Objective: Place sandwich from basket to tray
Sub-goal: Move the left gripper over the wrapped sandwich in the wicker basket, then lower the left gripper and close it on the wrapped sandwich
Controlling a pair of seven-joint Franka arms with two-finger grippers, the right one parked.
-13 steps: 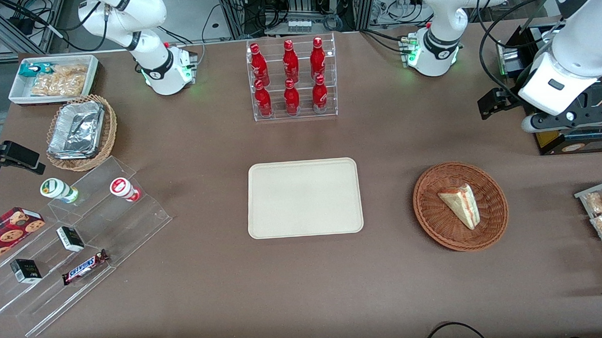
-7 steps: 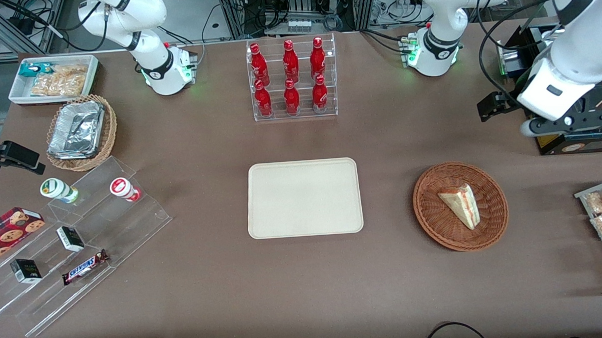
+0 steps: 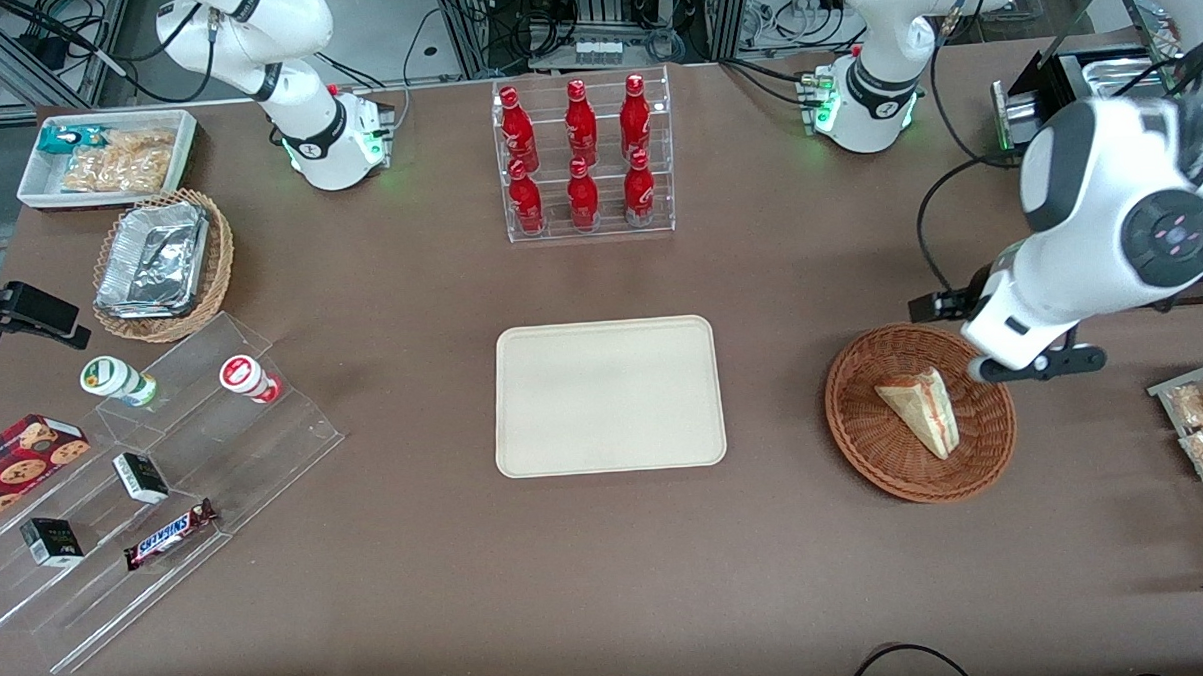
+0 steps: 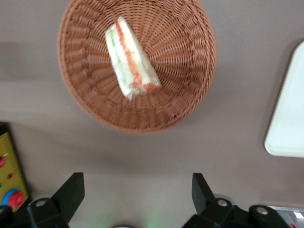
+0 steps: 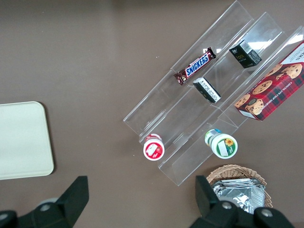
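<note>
The only writing I can read is "SNICKERS" on the bar (image 3: 171, 534) lying on the clear stepped stand (image 3: 156, 484) toward the parked arm's end of the table; a red cookie box (image 3: 17, 460) sits beside that stand, but its lettering is too small for me. The six red bottles (image 3: 580, 154) in the clear rack carry white script I can't make out.

My gripper (image 4: 137, 192) hangs in the air with its jaws spread wide and nothing between them; both black fingers (image 4: 71, 192) show in the wrist view, touching nothing. In the front view the wrist (image 3: 1022, 338) sits above the basket's (image 3: 866, 449) rim, at the edge farther from the front camera.

The sandwich (image 3: 921, 409) lies flat in the basket, roughly at its middle, red-orange filling showing along the cut edge. From the wrist camera I see the sandwich (image 4: 130, 59) well apart from the fingertips, with the basket rim and bare table between them. The tray (image 3: 609, 396) lies on the table beside the basket, toward the table's middle, with nothing on it
</note>
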